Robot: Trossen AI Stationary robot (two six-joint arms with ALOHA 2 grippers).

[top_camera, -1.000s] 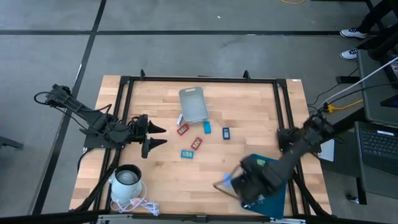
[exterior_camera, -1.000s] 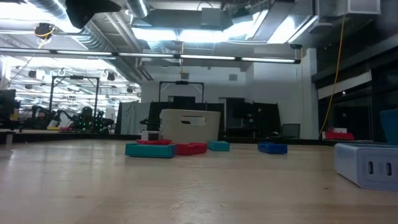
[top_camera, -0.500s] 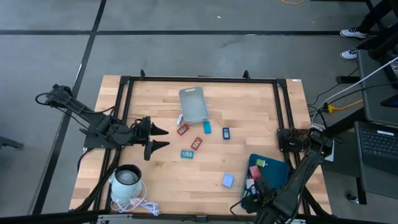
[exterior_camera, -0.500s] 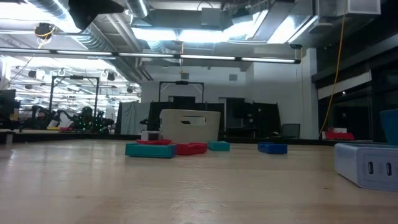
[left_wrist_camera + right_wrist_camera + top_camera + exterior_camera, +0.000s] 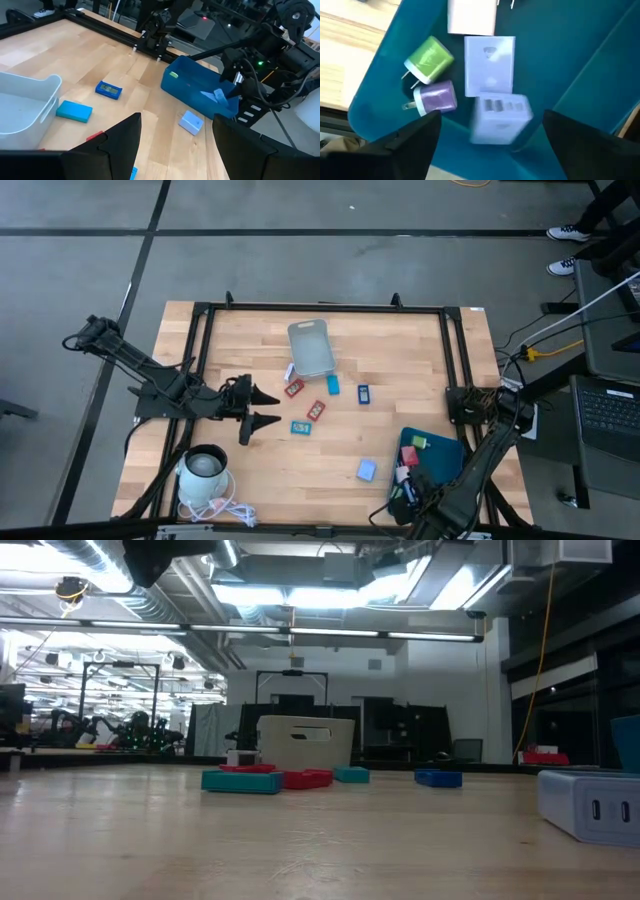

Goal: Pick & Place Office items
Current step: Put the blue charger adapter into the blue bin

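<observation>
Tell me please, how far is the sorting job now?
Done: several chargers, among them a green one and a purple one, lie in the blue tray. In hand: nothing; the right gripper hangs over the tray, jaws open, and the left gripper waits open near the middle. Left: the light blue block, two red pieces, the teal piece and two blue ones on the table.

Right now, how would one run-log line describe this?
right gripper: open over teal tray, chargers inside | left gripper: open, near teal piece | grey bin: upright
</observation>
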